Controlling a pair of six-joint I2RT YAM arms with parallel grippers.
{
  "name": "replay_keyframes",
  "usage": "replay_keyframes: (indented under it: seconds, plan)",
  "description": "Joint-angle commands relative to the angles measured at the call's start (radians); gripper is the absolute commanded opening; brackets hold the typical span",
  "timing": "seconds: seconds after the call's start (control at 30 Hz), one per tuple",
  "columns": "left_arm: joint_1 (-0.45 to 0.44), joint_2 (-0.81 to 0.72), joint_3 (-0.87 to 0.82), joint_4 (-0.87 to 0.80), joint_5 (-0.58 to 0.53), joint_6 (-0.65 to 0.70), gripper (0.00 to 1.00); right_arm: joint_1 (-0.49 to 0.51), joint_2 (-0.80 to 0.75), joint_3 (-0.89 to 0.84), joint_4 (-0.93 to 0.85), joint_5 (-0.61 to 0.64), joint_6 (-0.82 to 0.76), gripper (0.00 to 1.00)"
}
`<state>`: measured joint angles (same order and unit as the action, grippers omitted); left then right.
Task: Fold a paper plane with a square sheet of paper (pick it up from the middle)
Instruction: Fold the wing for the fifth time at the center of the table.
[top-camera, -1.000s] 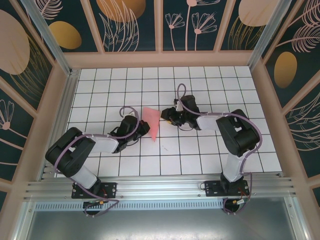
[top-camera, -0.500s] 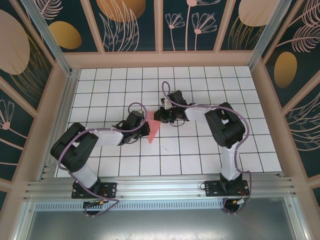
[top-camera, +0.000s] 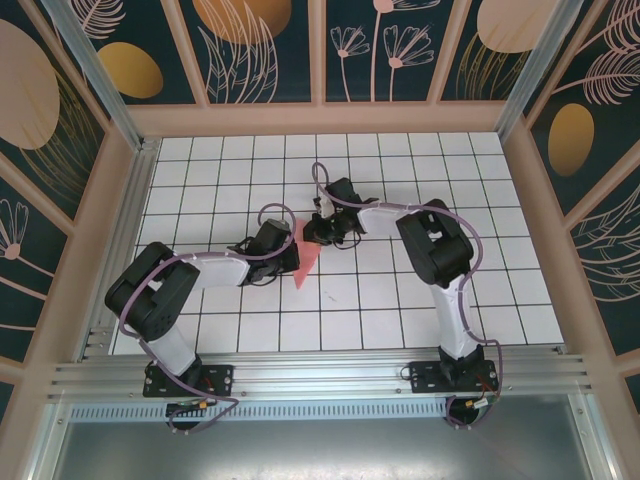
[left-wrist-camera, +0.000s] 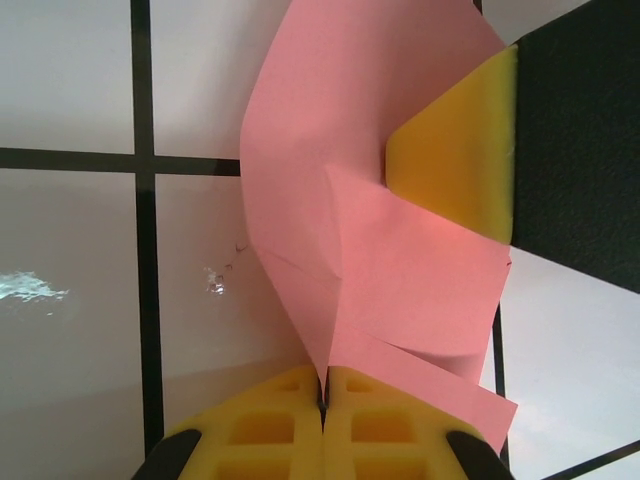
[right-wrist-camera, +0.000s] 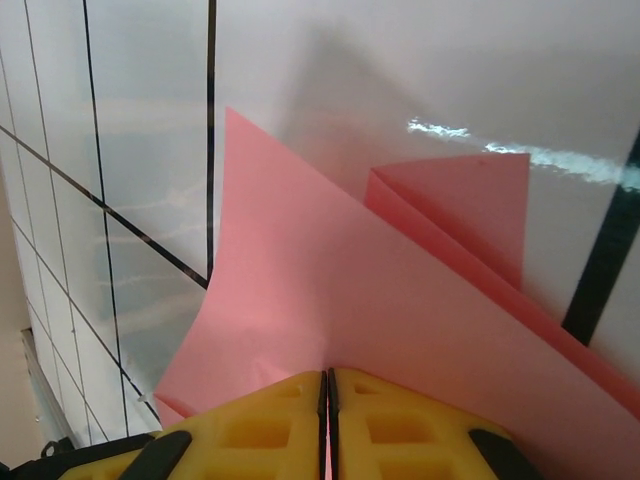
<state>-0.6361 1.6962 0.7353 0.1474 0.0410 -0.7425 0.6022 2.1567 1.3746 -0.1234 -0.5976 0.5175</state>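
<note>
The square sheet of paper (top-camera: 305, 258) is salmon pink and folded into a narrow pointed wedge, and it lies on the white tiled table (top-camera: 400, 300) between my two grippers. From the left, my left gripper (top-camera: 289, 250) is shut on it. In the left wrist view the paper (left-wrist-camera: 400, 270) runs into the closed yellow fingertips of that gripper (left-wrist-camera: 323, 385). My right gripper (top-camera: 313, 233) is shut on the paper's upper right edge. In the right wrist view the sheet (right-wrist-camera: 350, 300) is pinched in its closed jaws (right-wrist-camera: 327, 378), with a folded flap (right-wrist-camera: 470, 210) beyond. A yellow pad (left-wrist-camera: 455, 165) of the right gripper presses the paper in the left wrist view.
Wooden walls (top-camera: 320, 118) with dark floral panels enclose the table on three sides. An aluminium rail (top-camera: 320, 375) runs along the near edge and carries both arm bases. Both arms reach inward to the middle of the table.
The right gripper has moved left onto the paper and shut on its edge. The left gripper, still shut on the paper, has shifted slightly down.
</note>
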Motion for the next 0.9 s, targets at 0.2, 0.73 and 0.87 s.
replay_keyframes:
  seconds: [0.2,0.73,0.87]
  plan:
    - [-0.002,-0.003,0.035,-0.049,-0.005,-0.046,0.00,0.019,0.060,0.074,-0.101,0.102,-0.065,0.13]
    - [-0.002,-0.118,-0.175,0.214,0.130,-0.229,0.26,-0.006,0.044,-0.060,0.037,0.111,0.139,0.11]
    - [-0.003,-0.157,-0.195,0.193,0.090,-0.240,0.24,-0.008,0.045,-0.064,0.040,0.114,0.145,0.11]
